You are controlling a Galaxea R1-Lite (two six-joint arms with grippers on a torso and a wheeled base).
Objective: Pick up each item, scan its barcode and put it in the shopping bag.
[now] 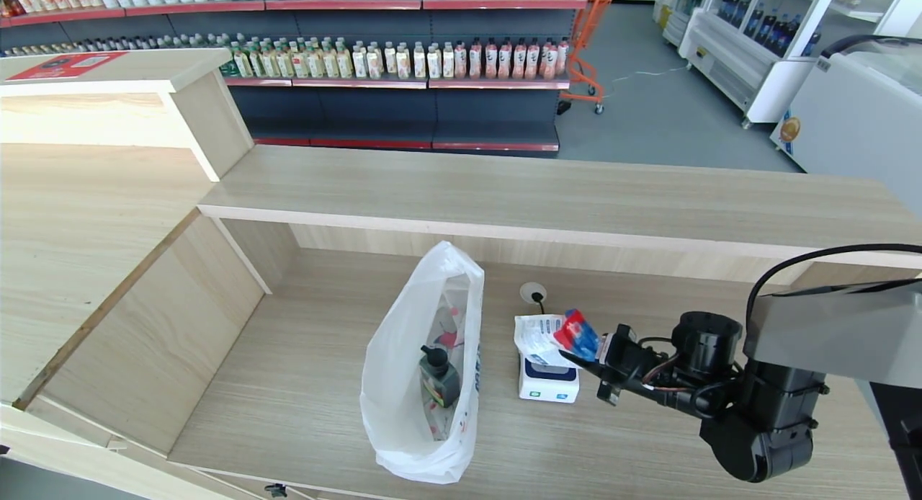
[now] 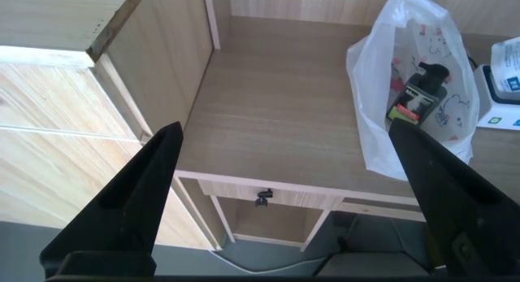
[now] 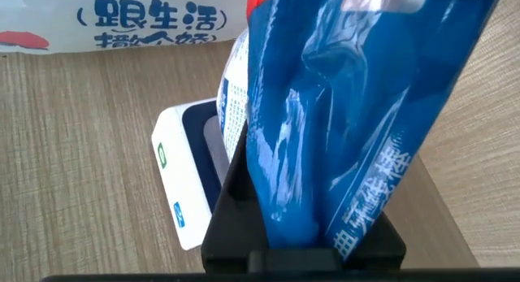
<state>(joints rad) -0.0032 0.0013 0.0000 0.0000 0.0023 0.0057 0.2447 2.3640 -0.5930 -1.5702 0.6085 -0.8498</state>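
Observation:
My right gripper point(image 1: 585, 359) is shut on a blue, red and white snack packet point(image 1: 560, 336), holding it just above the white barcode scanner point(image 1: 549, 386) on the lower counter. Up close, the blue packet point(image 3: 349, 111) sits between the black fingers point(image 3: 240, 184), with the scanner point(image 3: 191, 184) below it. The white shopping bag point(image 1: 392, 385) stands open to the scanner's left and holds a dark pump bottle point(image 1: 439, 379). My left gripper point(image 2: 286, 132) is open with nothing in it, off the counter's front left edge, with the bag point(image 2: 370, 140) and bottle point(image 2: 418, 95) beyond it.
A raised wooden ledge point(image 1: 562, 190) runs along the back of the counter and a side wall point(image 1: 158, 320) bounds it on the left. A cable hole point(image 1: 533, 292) lies behind the scanner. Bare counter top point(image 1: 302, 385) lies left of the bag.

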